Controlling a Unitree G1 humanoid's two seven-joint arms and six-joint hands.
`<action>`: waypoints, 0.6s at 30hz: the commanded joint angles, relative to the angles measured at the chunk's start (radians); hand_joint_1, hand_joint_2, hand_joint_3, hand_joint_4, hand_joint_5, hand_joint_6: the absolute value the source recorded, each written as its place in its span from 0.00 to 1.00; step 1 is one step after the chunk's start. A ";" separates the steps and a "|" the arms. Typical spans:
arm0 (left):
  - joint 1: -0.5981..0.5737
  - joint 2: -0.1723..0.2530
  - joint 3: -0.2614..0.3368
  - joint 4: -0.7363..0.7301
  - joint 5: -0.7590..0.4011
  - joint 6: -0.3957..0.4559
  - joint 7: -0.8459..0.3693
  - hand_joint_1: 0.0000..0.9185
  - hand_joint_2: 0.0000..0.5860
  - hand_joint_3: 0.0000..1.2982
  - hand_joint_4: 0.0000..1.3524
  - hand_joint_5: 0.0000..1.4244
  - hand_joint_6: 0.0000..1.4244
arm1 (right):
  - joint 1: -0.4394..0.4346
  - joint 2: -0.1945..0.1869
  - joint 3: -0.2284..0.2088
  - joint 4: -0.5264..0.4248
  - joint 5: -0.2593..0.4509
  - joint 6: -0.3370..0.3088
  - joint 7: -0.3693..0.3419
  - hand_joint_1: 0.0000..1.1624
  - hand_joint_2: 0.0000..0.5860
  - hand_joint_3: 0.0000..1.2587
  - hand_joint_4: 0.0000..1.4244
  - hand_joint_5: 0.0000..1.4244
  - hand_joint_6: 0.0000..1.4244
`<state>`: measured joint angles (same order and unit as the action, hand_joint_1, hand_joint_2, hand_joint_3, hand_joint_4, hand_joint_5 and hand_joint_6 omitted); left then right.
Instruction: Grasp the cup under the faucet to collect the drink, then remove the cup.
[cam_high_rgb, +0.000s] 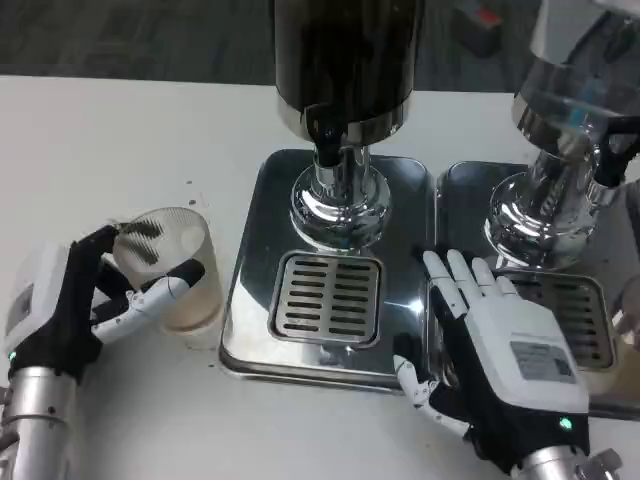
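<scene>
A clear plastic cup stands on the white table left of the dispenser base, with a little pale liquid at its bottom. My left hand wraps around it, thumb in front and fingers behind. The dark drink dispenser rises at top centre, its chrome faucet above the slotted drip grate. My right hand lies flat and open on the right edge of the chrome base, fingers spread, holding nothing.
A second dispenser with its own chrome base and grate stands at the right, partly under my right hand. White table stretches to the left and back.
</scene>
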<state>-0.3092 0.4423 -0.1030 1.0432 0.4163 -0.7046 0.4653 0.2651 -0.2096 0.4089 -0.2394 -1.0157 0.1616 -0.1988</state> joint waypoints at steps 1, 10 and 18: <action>-0.001 0.009 -0.006 0.010 0.023 -0.028 0.060 0.40 0.15 0.50 0.54 0.64 0.60 | 0.000 0.005 0.000 0.010 0.005 -0.004 -0.019 0.40 0.87 0.04 0.00 0.00 0.03; -0.009 0.001 -0.008 0.022 0.033 -0.032 0.087 0.42 0.14 0.53 0.57 0.66 0.62 | 0.002 0.005 -0.003 0.006 0.005 -0.001 -0.019 0.40 0.87 0.04 0.00 0.00 0.03; -0.014 0.002 -0.009 0.020 0.036 -0.043 0.109 0.42 0.13 0.54 0.57 0.66 0.62 | 0.002 0.009 -0.004 0.006 0.005 0.002 -0.020 0.40 0.87 0.03 0.00 0.00 0.03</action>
<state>-0.3097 0.4423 -0.1073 1.0628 0.4446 -0.7190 0.5439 0.2650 -0.2054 0.4083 -0.2377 -1.0157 0.1617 -0.2018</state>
